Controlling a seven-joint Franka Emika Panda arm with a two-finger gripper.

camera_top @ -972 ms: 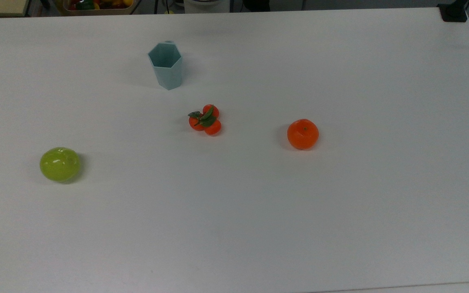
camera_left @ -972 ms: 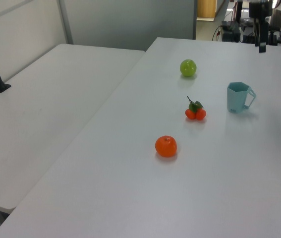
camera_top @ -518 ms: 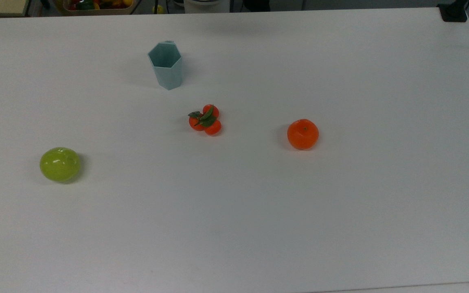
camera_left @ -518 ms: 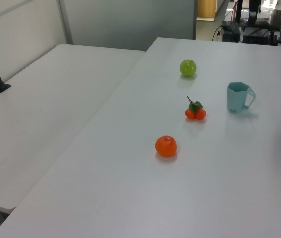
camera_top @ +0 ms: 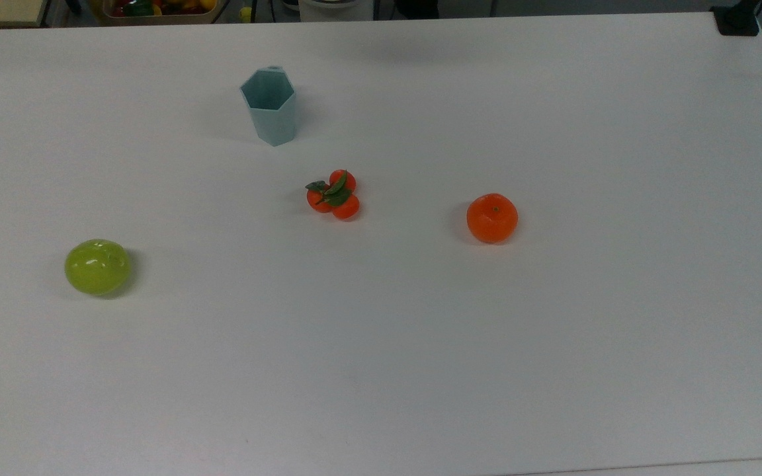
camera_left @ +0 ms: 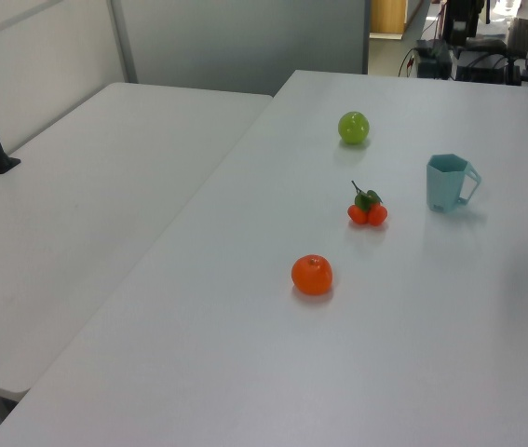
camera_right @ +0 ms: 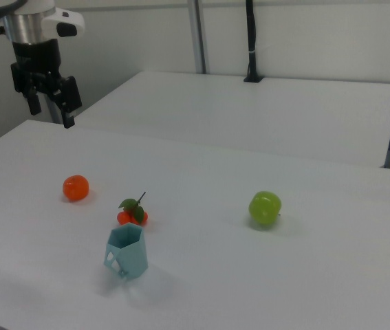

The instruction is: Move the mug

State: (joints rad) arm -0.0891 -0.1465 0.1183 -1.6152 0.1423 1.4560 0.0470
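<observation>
In the top view, the mug [camera_top: 269, 106] stands upright on the white table [camera_top: 553, 344], toward the far edge and on the top view's left of centre, its six-sided mouth open upward. Near it, toward the camera, lies a cluster of small red-orange fruits with green leaves [camera_top: 333, 194]; a single orange [camera_top: 492, 217] sits well apart on the top view's right, and a green apple [camera_top: 98, 266] well apart on the top view's left. In the left view, the mug [camera_left: 448, 182] is on the left view's right, handle turned toward the left view's right, with the fruit cluster [camera_left: 368, 207] near it, the orange [camera_left: 312, 275] closer to the camera and the apple [camera_left: 353, 128] farther off. In the right view, the gripper [camera_right: 50, 102] hangs above the table's far corner on the right view's left, well apart from the mug [camera_right: 126, 251]; its 2 fingers stand apart with nothing between them. The mug is nearest the camera, with the cluster [camera_right: 133, 211] just behind it.
</observation>
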